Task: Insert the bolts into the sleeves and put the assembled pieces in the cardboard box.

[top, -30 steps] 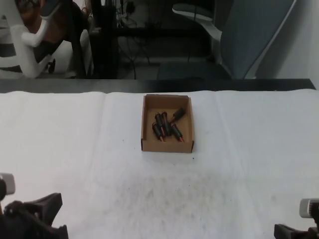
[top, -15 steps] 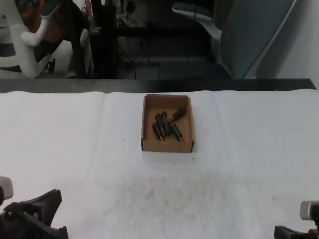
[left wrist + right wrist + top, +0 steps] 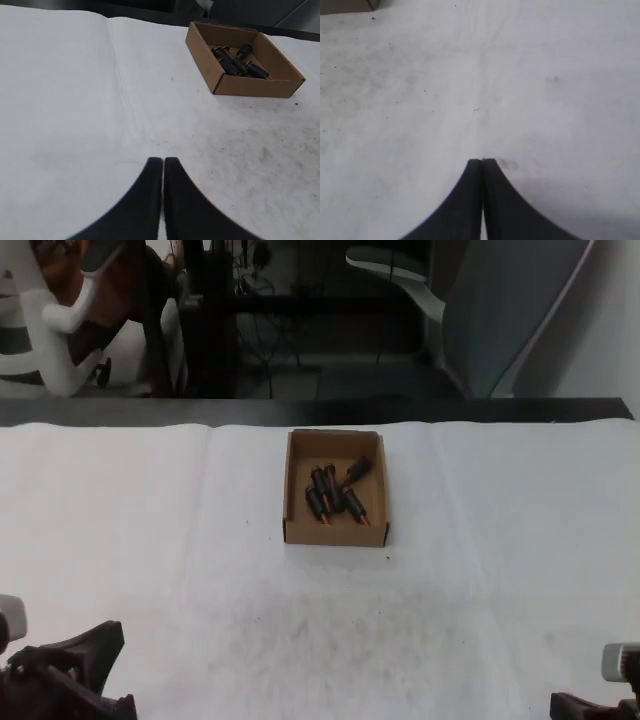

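Note:
The cardboard box sits midway along the back edge of the white bench and holds several dark sleeves with bolts pushed in. The left wrist view shows the same box and pieces far ahead of my left gripper, whose black fingers are shut together on nothing. My right gripper is also shut and empty, just above bare cloth. In the high view, the arms sit at the near left corner and near right corner.
A white cloth covers the bench, with a lengthwise crease and dark specks near the middle. A corner of the box peeks in at the far edge of the right wrist view. Chairs and stands lie beyond the bench's back edge.
The arm at the near left corner has barely moved. The box and the right arm have stayed put.

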`<state>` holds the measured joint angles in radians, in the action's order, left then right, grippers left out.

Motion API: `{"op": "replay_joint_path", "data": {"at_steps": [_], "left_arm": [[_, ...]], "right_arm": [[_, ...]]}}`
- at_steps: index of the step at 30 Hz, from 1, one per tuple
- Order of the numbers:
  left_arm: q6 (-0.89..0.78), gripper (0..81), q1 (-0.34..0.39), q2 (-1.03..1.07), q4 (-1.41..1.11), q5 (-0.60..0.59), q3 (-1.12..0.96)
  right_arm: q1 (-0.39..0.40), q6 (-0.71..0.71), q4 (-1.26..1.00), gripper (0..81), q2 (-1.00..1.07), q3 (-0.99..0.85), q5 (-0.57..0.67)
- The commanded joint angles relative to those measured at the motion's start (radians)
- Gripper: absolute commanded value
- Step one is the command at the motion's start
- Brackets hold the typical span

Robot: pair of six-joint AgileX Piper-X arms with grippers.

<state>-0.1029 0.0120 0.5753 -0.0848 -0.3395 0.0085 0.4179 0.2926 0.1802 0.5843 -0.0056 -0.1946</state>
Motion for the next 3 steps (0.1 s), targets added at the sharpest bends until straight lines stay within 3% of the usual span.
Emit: {"op": "replay_joint_path", "data": {"at_steps": [1, 3], "left_arm": [[-0.002, 1.7, -0.001, -0.009, -0.006, -0.006, -0.009], [-0.002, 1.7, -0.001, -0.009, -0.006, -0.006, -0.009]], "right_arm": [[0.003, 0.003, -0.013, 0.0, 0.002, 0.004, 0.007], [0.003, 0.003, -0.013, 0.0, 0.002, 0.004, 0.007]]}}
